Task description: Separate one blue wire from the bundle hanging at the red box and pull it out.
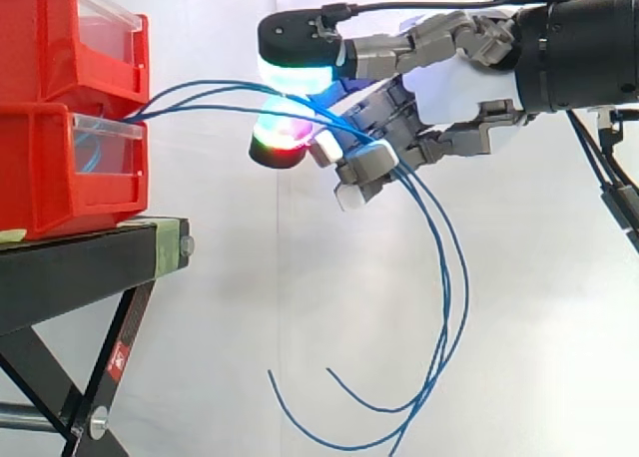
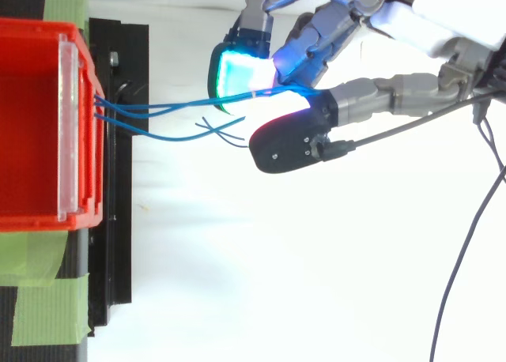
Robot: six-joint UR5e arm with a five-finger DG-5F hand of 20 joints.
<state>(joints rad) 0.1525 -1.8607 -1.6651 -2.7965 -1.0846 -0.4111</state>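
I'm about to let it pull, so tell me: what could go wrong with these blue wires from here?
1. Several wires run together through the curled hand, so a pull may drag the whole bundle out rather than just one.
2. Their loose ends cross one another below the hand. They might snag and carry a second wire along.

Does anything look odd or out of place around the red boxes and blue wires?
Slightly odd: several thin blue wires, not one, run together from the stacked red plastic boxes through the curled fingers of the robot hand, then droop below it. Nothing looks spilled or damaged.
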